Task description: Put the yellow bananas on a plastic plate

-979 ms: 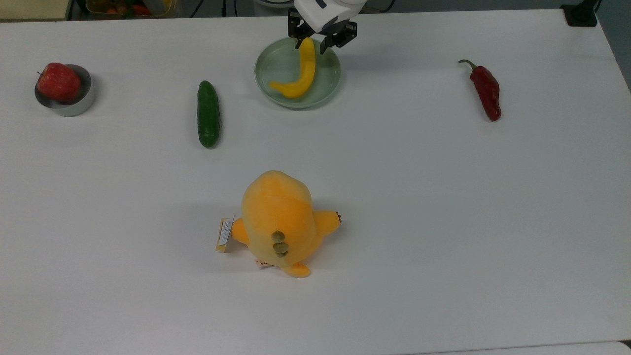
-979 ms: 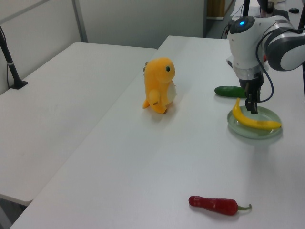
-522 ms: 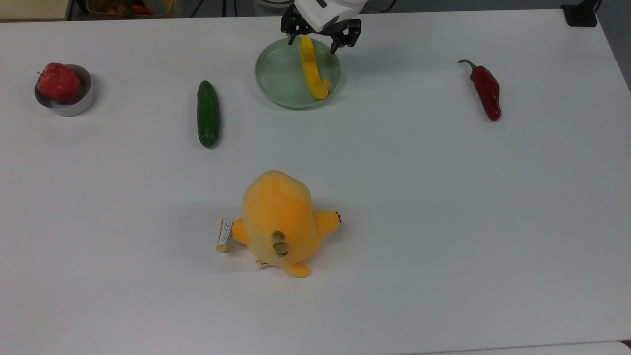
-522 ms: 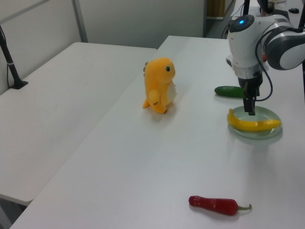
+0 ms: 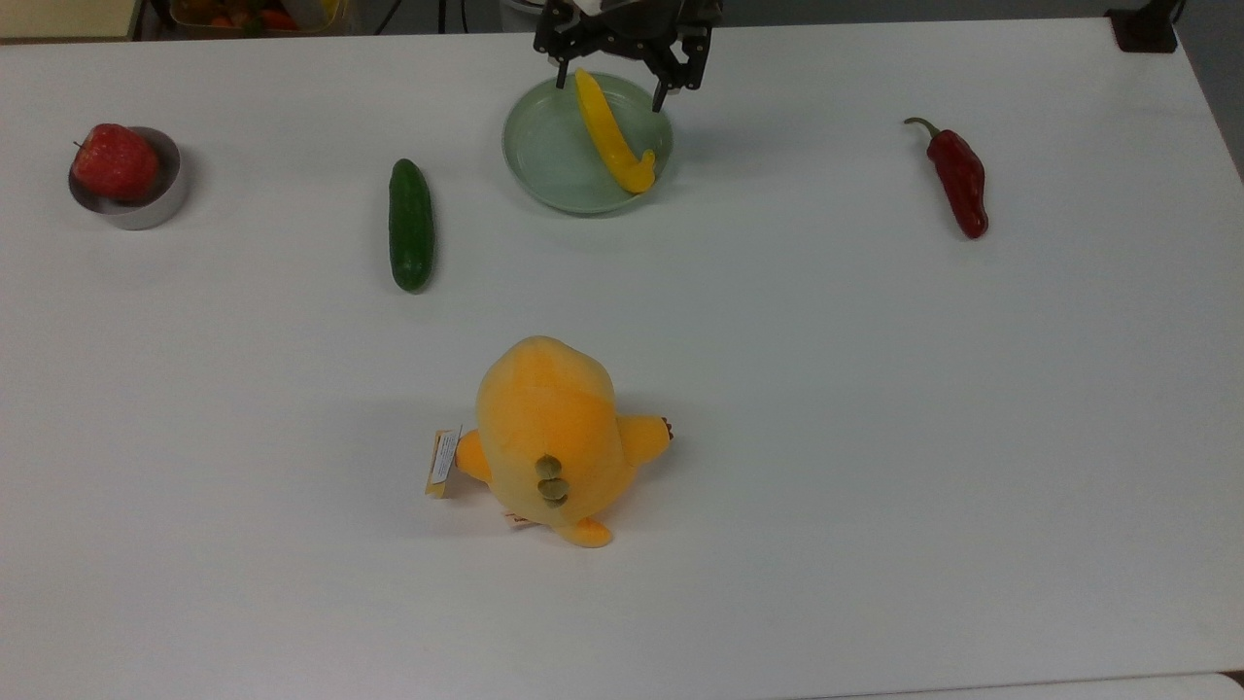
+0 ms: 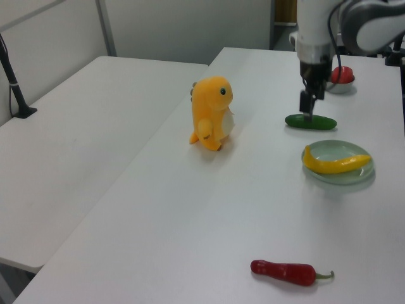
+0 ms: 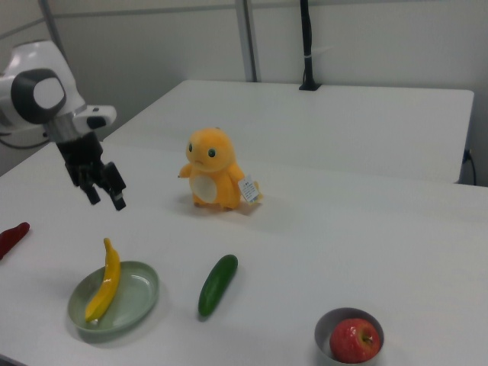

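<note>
Now the yellow banana (image 5: 610, 131) is seen lying in the mint-green plastic plate (image 5: 544, 156) on the white surface (image 5: 777, 389); the tool (image 5: 612, 86) is held above it, spread wide and empty.

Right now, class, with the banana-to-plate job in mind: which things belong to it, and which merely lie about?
Job: slim yellow banana; round mint-green plastic plate; open black gripper.
Lying about: green cucumber; red pepper; orange plush toy; red apple in metal tin.
</note>
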### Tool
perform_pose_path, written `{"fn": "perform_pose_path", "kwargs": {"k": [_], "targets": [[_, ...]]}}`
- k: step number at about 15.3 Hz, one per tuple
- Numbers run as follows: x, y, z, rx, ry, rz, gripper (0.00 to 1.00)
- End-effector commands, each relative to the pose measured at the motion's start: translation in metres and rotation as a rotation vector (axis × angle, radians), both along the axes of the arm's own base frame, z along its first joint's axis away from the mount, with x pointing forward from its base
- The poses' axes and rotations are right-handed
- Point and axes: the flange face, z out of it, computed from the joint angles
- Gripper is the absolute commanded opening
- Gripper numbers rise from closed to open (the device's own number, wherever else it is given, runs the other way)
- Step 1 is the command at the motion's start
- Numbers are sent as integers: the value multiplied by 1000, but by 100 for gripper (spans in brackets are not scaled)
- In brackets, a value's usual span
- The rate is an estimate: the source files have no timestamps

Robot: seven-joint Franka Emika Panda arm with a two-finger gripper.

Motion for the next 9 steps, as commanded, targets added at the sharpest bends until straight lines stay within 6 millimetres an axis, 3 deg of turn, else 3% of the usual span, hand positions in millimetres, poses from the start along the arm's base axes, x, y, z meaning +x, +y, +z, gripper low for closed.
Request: {"fn": "perform_pose_path", "kwargs": {"k": [1,6,9], "targets": [[19,-21,38,86,-60,-54,100],[46,-37,60,120,-102,-101,100],[55,-61,79,173,-129,-126,100]]}}
